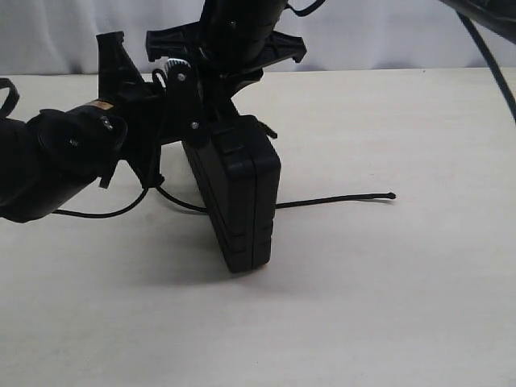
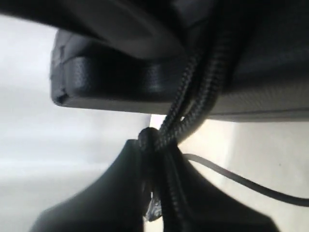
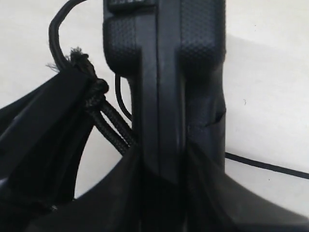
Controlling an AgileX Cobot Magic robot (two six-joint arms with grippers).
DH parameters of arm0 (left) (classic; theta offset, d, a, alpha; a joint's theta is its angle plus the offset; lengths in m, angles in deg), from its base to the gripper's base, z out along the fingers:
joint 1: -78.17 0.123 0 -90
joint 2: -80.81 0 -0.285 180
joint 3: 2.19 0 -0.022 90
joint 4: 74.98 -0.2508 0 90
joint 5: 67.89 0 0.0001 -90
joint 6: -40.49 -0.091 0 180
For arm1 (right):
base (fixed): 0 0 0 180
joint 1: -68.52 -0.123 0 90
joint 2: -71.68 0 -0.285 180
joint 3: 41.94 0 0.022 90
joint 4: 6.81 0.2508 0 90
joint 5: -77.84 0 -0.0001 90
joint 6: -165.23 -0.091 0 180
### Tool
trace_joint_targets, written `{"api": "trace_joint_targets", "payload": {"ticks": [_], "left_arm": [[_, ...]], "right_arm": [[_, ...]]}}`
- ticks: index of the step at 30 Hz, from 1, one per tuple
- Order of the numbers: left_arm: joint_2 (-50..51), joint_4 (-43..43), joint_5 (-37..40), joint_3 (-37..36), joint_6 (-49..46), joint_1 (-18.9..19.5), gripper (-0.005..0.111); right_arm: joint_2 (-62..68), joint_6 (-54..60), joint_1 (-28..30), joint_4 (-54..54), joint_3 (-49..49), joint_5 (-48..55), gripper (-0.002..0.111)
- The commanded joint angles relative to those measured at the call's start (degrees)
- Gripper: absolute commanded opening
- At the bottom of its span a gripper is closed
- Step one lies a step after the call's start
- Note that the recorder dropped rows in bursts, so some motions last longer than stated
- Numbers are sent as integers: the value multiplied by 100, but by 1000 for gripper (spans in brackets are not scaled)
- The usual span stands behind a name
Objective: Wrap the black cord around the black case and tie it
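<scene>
The left arm [image 1: 48,161] comes in low from the left of the black case [image 1: 242,201], and the picture edge cuts off part of it. Its claw, the left gripper [image 2: 155,162], is squeezed tight on the black cord [image 1: 339,200], just beside the case's left face. A knot [image 3: 99,89] and a fuzzy tuft [image 3: 77,55] sit right at the pinch. Two strands go from there to the case. More cord loops on the table [image 1: 403,306] left of the case, partly under the arm.

The case stands up on a thin side, tipped a little. I cannot tell if its bottom touches the table.

The right arm reaches down from above the case, and its top is cut off. The right gripper [image 3: 164,154] clamps the narrow ridge in the middle of the case's top side.

Right of the case, the cord lies along the table to a small knobby end. Its path behind the case is hidden.
</scene>
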Motion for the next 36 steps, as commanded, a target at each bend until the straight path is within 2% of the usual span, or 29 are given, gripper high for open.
{"api": "trace_joint_targets", "payload": {"ticks": [1,4,8,11,13,16,21,24,29,33,36], "left_arm": [[-35,-472,350,15,509,-16,0],[-35,-731,868,15,509,-16,0],[-35,-691,582,15,628,-16,0],[-35,-742,178,15,1121,-16,0],[-46,-742,224,15,1190,-16,3],[-46,-747,542,15,1179,-16,17],[-46,-677,454,15,1179,-16,54],[-46,-554,330,15,1179,-16,66],[-46,311,358,15,450,-16,66],[-46,1093,-61,15,-312,-16,66],[-46,1151,-331,15,-323,-16,66]], "right_arm": [[22,-19,-22,224,16,25,4],[22,-19,-22,224,16,25,4],[22,4,-22,226,16,25,4],[22,16,-22,226,16,25,4],[22,16,-22,226,16,25,4],[22,16,-22,226,16,25,4],[22,17,-22,226,16,25,4],[22,17,-22,226,16,25,4],[22,17,-22,226,16,25,4],[22,17,-22,226,16,25,4],[22,17,-22,226,16,25,4]]}}
